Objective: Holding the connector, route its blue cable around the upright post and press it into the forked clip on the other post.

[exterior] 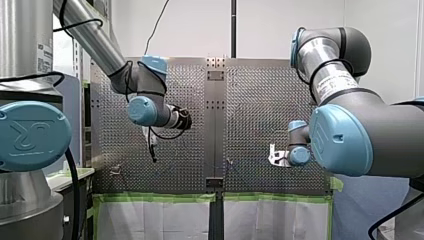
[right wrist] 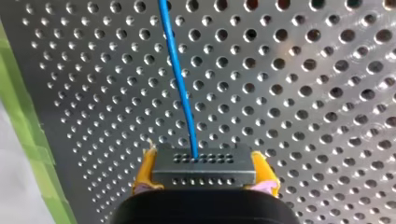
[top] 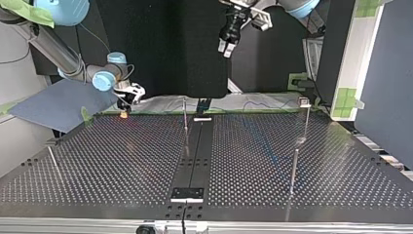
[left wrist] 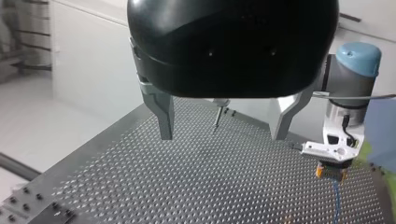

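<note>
**Connector clamped at the taped edge of the table**

The dark grey rectangular connector [right wrist: 204,170], its face marked by two rows of small holes, is clamped between the yellow pads [right wrist: 144,175] of my right end effector [right wrist: 204,176]. A thin blue cable [right wrist: 180,79] leaves the upper row of holes. It runs straight ahead of the end effector across the perforated metal table [right wrist: 303,93] and passes out of the right wrist view. A strip of green tape [right wrist: 28,140] borders the table beside the grasp.

In the top view my right end effector hangs low at the table's far edge, at the view's left. I cannot tell whether the connector touches the surface. The left wrist view shows a short length of the blue cable lying on the table below that end effector.

The top view also shows a slender upright metal post [top: 185,117] near the middle of the far edge. At the view's right stands a taller post [top: 306,122] with a small head whose shape I cannot make out. Both are well apart from the connector.

My left end effector [left wrist: 222,137] is high above the table. Its two metal fingers [left wrist: 163,116] are spread apart with nothing between them.
</note>
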### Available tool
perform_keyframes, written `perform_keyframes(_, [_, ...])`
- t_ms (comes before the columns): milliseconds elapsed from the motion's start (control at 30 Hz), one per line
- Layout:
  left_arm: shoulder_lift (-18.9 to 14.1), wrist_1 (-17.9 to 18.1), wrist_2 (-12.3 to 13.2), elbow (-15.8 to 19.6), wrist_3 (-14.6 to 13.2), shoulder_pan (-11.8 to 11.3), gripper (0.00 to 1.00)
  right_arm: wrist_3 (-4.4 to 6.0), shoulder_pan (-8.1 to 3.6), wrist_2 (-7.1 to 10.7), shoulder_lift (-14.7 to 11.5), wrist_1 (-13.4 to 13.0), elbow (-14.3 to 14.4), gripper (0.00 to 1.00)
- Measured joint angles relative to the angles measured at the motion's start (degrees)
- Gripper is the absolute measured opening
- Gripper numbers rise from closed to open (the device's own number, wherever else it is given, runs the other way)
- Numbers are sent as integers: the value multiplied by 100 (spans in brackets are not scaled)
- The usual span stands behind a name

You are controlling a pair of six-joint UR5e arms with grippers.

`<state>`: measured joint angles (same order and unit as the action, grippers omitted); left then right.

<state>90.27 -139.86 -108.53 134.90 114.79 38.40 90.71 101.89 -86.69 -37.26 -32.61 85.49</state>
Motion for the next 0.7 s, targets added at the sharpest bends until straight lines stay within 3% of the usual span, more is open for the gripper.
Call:
perform_keyframes(200, [75,354,-116,112,-198,-41,100,15,9,-126,-174,144,-24,0])
perform_keyframes(467, [97,727,-128,119,-256,-73,100,232,91,-217,-583,350,-27,0])
perform_keyframes(700, [96,1020,-136,122,-267,-108,100,248,201,-430,-935,647,-26,0])
